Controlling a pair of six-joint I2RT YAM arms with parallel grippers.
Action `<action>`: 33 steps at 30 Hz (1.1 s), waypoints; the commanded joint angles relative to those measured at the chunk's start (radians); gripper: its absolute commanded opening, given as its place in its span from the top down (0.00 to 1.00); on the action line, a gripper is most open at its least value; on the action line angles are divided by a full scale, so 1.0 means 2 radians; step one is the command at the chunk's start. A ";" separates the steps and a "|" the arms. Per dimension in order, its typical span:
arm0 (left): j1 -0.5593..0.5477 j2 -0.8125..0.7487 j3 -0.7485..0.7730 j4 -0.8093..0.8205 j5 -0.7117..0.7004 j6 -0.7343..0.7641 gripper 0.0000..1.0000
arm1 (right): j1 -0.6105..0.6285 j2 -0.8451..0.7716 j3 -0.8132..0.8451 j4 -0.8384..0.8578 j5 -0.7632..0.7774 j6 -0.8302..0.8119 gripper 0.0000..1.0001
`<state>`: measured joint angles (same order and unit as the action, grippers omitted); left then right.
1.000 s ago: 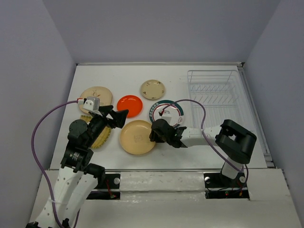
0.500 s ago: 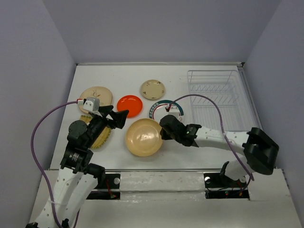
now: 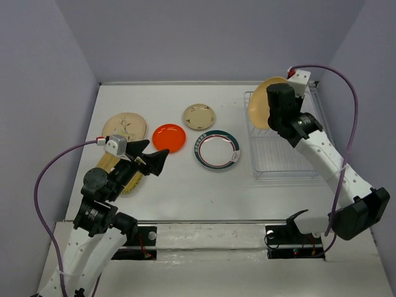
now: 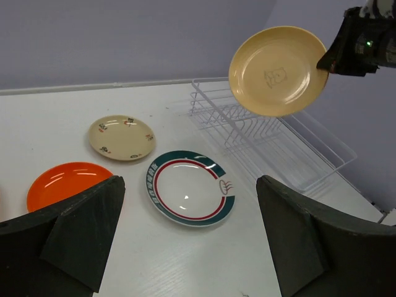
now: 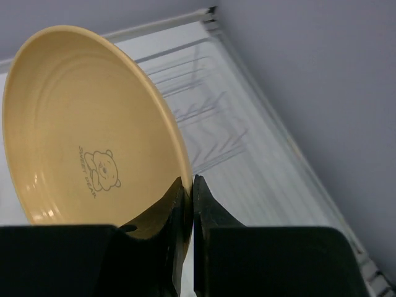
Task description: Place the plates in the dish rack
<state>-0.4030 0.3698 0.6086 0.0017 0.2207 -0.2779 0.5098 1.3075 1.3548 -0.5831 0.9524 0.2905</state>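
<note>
Right wrist: right jaws clamp large tan plate (image 5: 93, 136) over dish rack (image 5: 223, 117).

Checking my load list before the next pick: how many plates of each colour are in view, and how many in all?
Tan plates: 2, the large tan plate held in the right tool and the small tan plate
Orange-red plate: 1
White plate with green-and-red rim: 1
Cream patterned plate: 1
Yellow ridged plate: 1
Total: 6

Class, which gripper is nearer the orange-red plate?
Left. The left gripper hovers beside the orange-red plate, toward the robot; the right gripper is far off, over the dish rack.
</note>
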 commanded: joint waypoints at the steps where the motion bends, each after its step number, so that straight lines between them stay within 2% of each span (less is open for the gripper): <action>1: -0.026 -0.022 0.025 0.010 -0.014 0.019 0.01 | -0.085 0.030 0.069 -0.002 0.098 -0.114 0.93; 2: -0.038 -0.029 0.027 0.008 -0.020 0.022 0.01 | -0.120 0.039 0.076 0.008 0.097 -0.125 0.93; 5: -0.055 -0.043 0.028 0.005 -0.027 0.025 0.01 | -0.151 0.043 0.072 0.103 0.101 -0.222 0.93; 6: -0.068 -0.045 0.029 0.004 -0.032 0.028 0.01 | -0.157 0.046 0.064 0.179 0.104 -0.295 0.93; 8: -0.080 -0.049 0.029 0.002 -0.036 0.031 0.01 | -0.164 0.043 0.036 0.282 0.104 -0.388 0.93; 9: -0.090 -0.051 0.030 0.001 -0.039 0.032 0.01 | -0.164 0.039 0.002 0.388 0.090 -0.475 0.93; 11: -0.099 -0.056 0.031 0.001 -0.043 0.035 0.01 | -0.168 0.043 -0.027 0.484 0.090 -0.561 0.93; 12: -0.105 -0.057 0.031 0.000 -0.044 0.035 0.01 | -0.168 0.050 -0.051 0.574 0.079 -0.642 0.93; 14: -0.111 -0.061 0.031 0.000 -0.050 0.036 0.01 | -0.174 0.059 -0.068 0.617 0.060 -0.691 0.93; 18: -0.119 -0.066 0.032 0.000 -0.054 0.037 0.01 | -0.179 0.076 -0.079 0.630 0.035 -0.723 0.93; 23: -0.123 -0.065 0.032 0.000 -0.055 0.038 0.01 | -0.184 0.089 -0.081 0.627 0.022 -0.718 0.93; 33: -0.122 -0.057 0.032 0.000 -0.058 0.038 0.01 | -0.188 0.124 -0.105 0.575 0.016 -0.629 0.93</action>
<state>-0.6422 0.2470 0.6308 -0.0288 0.1158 -0.2199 0.1452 1.5421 1.1667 0.5503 1.0039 -1.0416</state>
